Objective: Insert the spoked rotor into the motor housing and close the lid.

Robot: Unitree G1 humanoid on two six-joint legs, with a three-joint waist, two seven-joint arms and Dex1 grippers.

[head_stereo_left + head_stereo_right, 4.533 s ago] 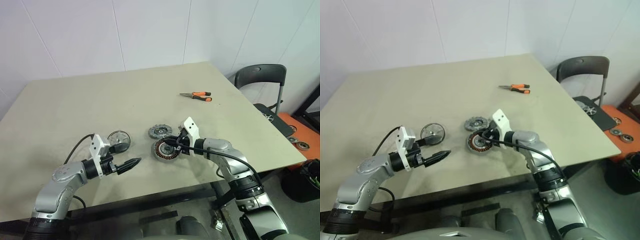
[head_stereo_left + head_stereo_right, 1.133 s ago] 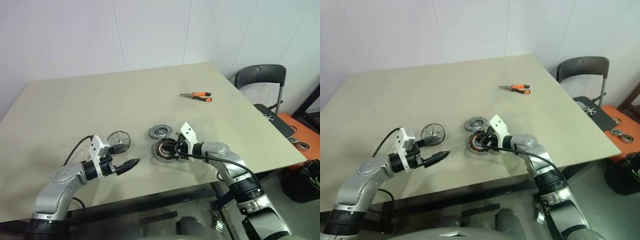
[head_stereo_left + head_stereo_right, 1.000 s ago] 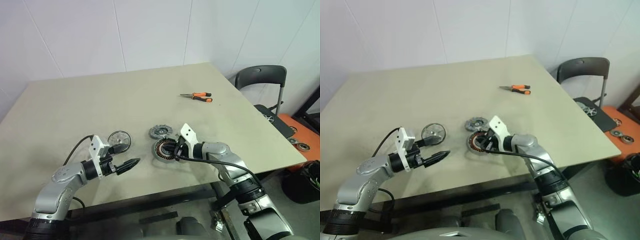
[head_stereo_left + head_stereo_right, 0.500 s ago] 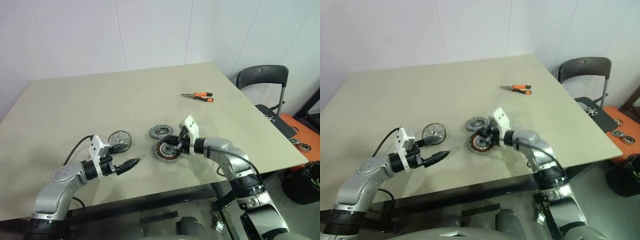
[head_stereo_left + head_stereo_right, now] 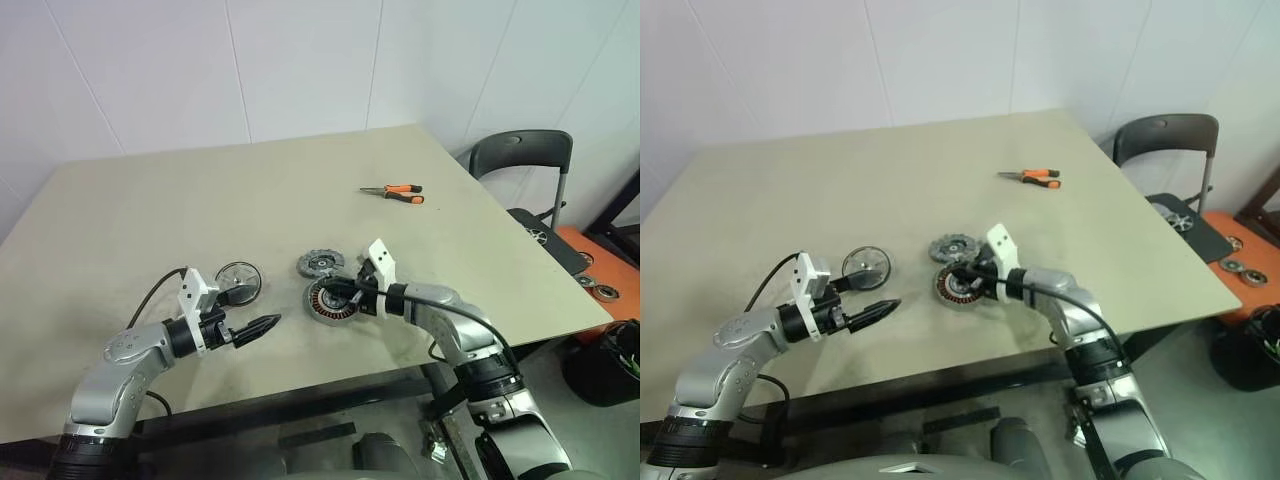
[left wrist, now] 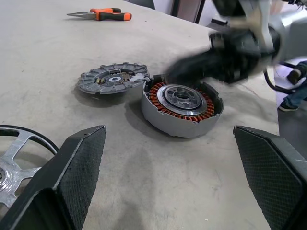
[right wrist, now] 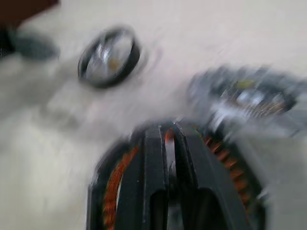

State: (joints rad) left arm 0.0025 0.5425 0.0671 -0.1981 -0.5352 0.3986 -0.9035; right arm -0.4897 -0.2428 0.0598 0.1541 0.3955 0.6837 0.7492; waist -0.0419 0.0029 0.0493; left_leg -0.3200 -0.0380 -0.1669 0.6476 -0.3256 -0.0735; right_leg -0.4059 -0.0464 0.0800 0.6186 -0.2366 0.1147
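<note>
- The left gripper [image 5: 262, 327], lower left of the head view, has its jaws spread wide and empty.
- The spoked rotor [image 5: 238, 281] lies just above it.
- At centre, the lid [image 5: 320, 264] touches the motor housing [image 5: 332, 299].
- The right gripper [image 5: 338, 292], clenched with nothing between its fingers, is over the housing.

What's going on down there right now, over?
Left gripper open, empty. Right gripper shut over the motor housing, holding nothing. Spoked rotor and lid on the table, not fitted. Pliers well clear.
</note>
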